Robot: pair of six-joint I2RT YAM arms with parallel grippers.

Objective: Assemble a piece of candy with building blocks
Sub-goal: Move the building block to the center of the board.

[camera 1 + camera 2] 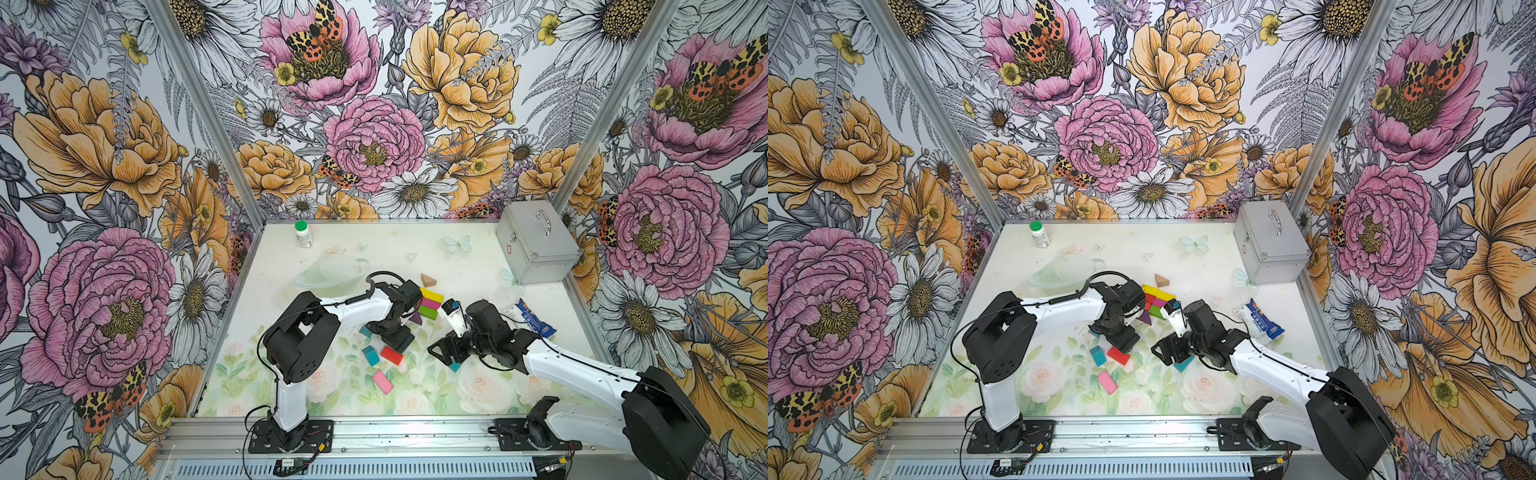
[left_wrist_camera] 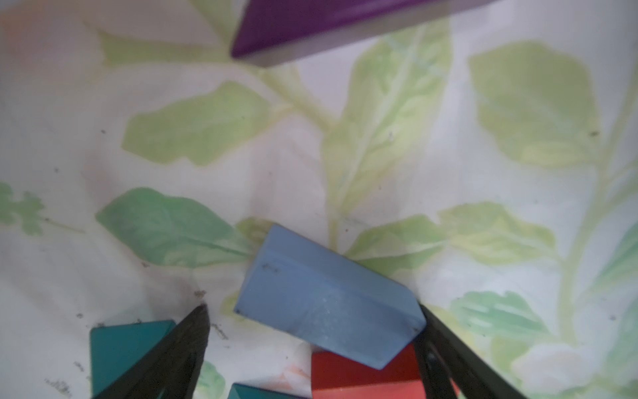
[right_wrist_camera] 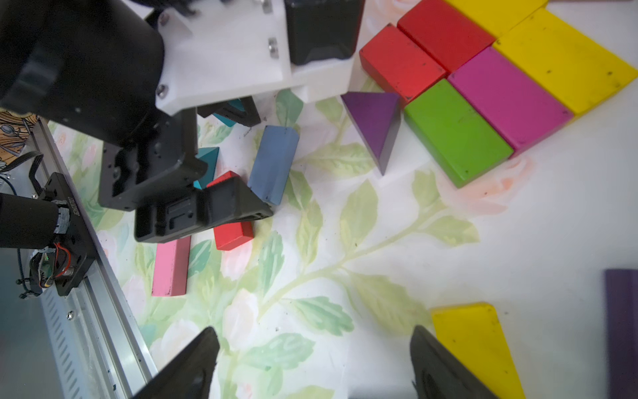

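Candy body (image 1: 430,302): red, yellow, magenta, green bricks packed mid-table, purple triangle (image 3: 376,121) just beside 1 end. Likely half done: tan triangle (image 1: 428,279) near far end, apart. Left gripper (image 2: 312,307) wide, straddling loose light blue brick (image 2: 324,297), unclamped. Right gripper (image 3: 314,330) wide, empty.

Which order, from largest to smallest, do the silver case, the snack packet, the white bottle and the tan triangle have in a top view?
1. silver case
2. snack packet
3. white bottle
4. tan triangle
The case stands taller, so it is nearer the camera, but its lead is clear anyway.
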